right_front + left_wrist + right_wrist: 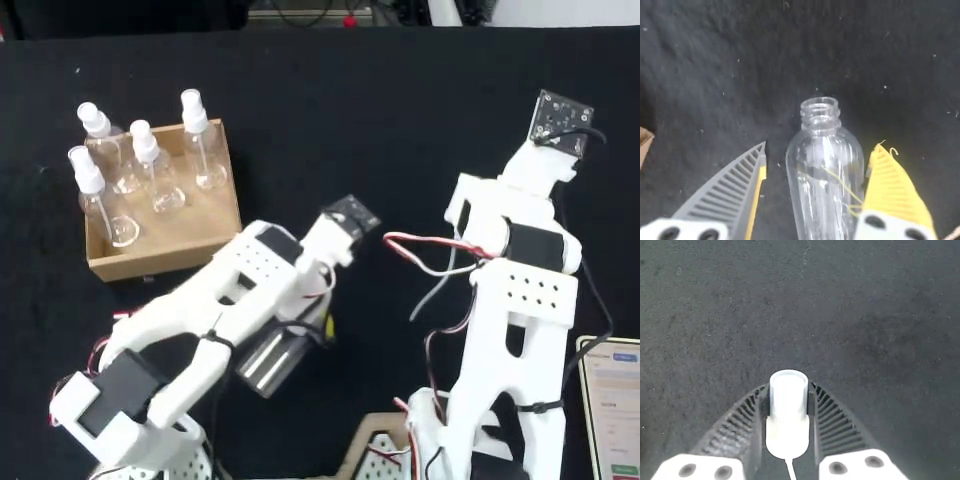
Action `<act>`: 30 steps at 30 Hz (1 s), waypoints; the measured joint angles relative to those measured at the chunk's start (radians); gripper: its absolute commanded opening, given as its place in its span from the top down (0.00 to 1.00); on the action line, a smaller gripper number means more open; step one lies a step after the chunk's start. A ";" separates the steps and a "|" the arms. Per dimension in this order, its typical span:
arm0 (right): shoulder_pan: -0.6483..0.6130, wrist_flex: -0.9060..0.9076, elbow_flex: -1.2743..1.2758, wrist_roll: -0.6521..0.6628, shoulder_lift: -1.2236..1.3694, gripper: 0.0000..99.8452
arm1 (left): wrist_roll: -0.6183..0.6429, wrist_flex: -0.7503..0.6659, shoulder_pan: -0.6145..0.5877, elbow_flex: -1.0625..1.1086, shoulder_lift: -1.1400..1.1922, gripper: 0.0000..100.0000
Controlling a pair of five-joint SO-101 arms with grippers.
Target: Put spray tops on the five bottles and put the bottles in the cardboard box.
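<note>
Four capped bottles (205,150) stand in the cardboard box (150,262), one open bottle (825,170) lies in the left gripper (821,146), and one spray top (788,415) is in the right gripper (788,390).
The box sits near the far left corner of the tabletop (400,120), and each of its four bottles carries a white spray top and stands upright. Toward the middle of the near edge, the fifth bottle lies between the two fingers of the left gripper with its bare neck pointing away from the wrist; the jaws are apart, the yellow finger (892,185) touching the bottle and the grey finger (735,185) a little off it. On the right side, the right gripper is clamped on the single loose spray top, its thin white tube running back toward the wrist.
</note>
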 measured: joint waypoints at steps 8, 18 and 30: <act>0.000 0.000 0.000 0.000 0.000 0.99 | 0.000 -0.121 0.000 0.089 0.000 0.69; 0.000 0.000 0.000 0.000 0.000 0.99 | 0.000 -0.075 0.000 0.089 0.000 0.69; 0.000 0.000 0.000 0.000 0.000 0.99 | 0.021 -0.040 -0.025 0.060 0.000 0.69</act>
